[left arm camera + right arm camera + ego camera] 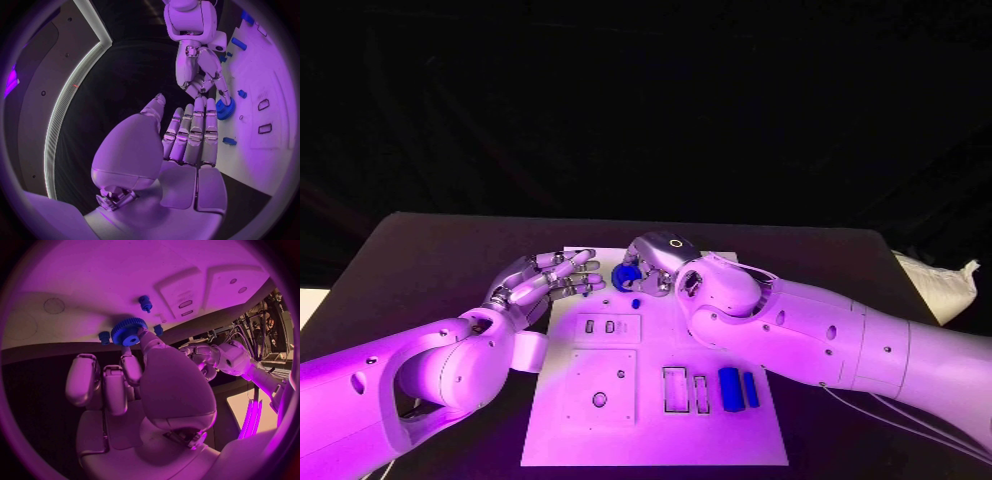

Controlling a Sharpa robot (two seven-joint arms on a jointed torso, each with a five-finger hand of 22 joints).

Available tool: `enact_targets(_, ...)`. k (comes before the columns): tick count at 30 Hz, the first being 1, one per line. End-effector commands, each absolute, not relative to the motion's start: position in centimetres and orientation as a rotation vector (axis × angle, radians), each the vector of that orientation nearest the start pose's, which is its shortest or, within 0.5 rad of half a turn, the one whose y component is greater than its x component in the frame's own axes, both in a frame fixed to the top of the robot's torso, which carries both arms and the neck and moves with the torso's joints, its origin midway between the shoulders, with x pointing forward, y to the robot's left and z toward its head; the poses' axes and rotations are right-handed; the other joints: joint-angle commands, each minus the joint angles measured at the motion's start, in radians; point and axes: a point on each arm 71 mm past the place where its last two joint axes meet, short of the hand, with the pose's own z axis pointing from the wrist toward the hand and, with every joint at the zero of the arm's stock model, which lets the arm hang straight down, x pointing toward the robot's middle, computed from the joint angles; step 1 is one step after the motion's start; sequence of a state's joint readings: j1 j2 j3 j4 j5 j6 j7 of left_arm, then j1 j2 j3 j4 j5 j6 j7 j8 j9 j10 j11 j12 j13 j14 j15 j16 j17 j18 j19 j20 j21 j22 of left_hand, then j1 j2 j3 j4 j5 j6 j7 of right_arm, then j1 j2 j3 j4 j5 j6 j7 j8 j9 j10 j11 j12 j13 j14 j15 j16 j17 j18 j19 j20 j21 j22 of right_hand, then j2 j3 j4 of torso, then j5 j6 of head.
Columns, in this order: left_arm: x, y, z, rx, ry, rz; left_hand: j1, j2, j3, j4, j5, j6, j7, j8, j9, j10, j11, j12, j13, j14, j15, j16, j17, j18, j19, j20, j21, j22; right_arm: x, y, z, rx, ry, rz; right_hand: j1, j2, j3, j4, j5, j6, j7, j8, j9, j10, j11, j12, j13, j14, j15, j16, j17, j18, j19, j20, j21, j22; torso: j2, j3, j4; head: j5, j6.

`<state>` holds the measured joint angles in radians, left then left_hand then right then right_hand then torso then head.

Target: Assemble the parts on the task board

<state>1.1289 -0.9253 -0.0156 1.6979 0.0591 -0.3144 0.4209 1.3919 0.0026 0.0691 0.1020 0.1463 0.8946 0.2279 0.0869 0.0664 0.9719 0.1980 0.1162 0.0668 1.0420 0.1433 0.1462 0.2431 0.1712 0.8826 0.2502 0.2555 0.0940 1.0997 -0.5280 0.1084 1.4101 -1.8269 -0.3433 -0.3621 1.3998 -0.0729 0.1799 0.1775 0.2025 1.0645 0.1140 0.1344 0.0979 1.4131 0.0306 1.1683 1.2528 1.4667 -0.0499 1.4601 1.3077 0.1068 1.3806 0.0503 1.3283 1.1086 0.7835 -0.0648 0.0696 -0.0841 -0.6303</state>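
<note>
The task board (661,440), a white plate, lay in the middle of the black table (416,260), reaching from the centre of the head view down toward 6 o'clock. The left hand (545,282) hovered at the board's far left corner, about 10 o'clock from the board's middle, with its fingers stretched out side by side and nothing in them. The right hand (653,262) reached in over the board's far edge, at 12 o'clock from its middle, and pinched a blue toothed gear (627,277) between thumb and fingertips; whether the gear touched the board could not be told. In the right wrist view the gear (129,331) sat at the fingertips with small blue parts close around it. Two blue bars (738,387) lay side by side on the board at about 4 o'clock from its middle, just beside two empty rectangular slots (684,390). A small blue peg (635,302) stood on the board just below the gear.
</note>
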Motion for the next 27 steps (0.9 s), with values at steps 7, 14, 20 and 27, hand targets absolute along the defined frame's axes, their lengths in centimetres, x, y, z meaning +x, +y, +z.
enact_targets(7,44.63,19.68,-18.56,-1.208,1.431,-1.683,0.004,0.008,0.001,-0.006,-0.003,-0.005,0.027,0.005,0.001,-0.004,-0.002,0.005,-0.001,0.003,0.002,-0.006,-0.001,0.012,-0.003,0.004,-0.006,-0.002,49.87,-7.93,-17.82,-0.277,1.478,0.502,-0.014,-0.006,0.01,0.011,-0.023,-0.024,0.006,-0.028,0.004,-0.002,-0.002,-0.03,-0.016,0.067,0.004,0.001,0.063,-0.02,0.004,0.006,0.006,0.003,0.0,-0.0002,-0.0014,0.002,-0.001)
enact_targets(14,44.62,19.67,-18.57,-1.211,1.433,-1.684,0.004,0.008,0.001,-0.006,-0.003,-0.005,0.027,0.005,0.001,-0.004,-0.002,0.005,-0.001,0.003,0.002,-0.006,-0.001,0.012,-0.003,0.004,-0.006,-0.002,49.99,-7.76,-17.87,-0.276,1.476,0.498,-0.058,-0.016,0.008,0.036,-0.047,-0.066,0.02,-0.066,-0.006,-0.016,0.012,-0.063,-0.033,0.067,0.017,0.001,0.064,-0.02,0.002,0.018,0.008,0.005,0.0,-0.0001,0.0,-0.003,-0.003)
enact_targets(20,44.61,19.66,-18.57,-1.211,1.434,-1.684,0.004,0.008,0.001,-0.006,-0.003,-0.005,0.027,0.005,0.001,-0.004,-0.002,0.005,-0.001,0.003,0.002,-0.006,-0.001,0.012,-0.003,0.004,-0.006,-0.002,50.15,-7.91,-17.91,-0.268,1.474,0.488,-0.092,-0.021,0.0,0.06,-0.063,-0.066,0.02,-0.069,-0.006,-0.018,0.013,-0.068,-0.033,0.067,0.018,0.001,0.064,-0.019,0.0,0.021,0.007,0.005,-0.001,-0.0001,0.0002,-0.003,-0.002)
enact_targets(27,44.55,19.63,-18.55,-1.211,1.435,-1.686,0.004,0.008,0.001,-0.006,-0.003,-0.005,0.027,0.005,0.001,-0.004,-0.002,0.005,-0.001,0.003,0.002,-0.006,-0.001,0.012,-0.003,0.004,-0.006,-0.002,50.13,-7.88,-17.96,-0.273,1.483,0.484,-0.11,-0.032,-0.005,0.075,-0.067,-0.073,0.021,-0.071,-0.007,-0.021,0.014,-0.078,-0.038,0.066,0.019,0.0,0.062,-0.018,-0.002,0.023,0.006,0.002,0.0,0.0011,-0.0021,-0.001,-0.001)
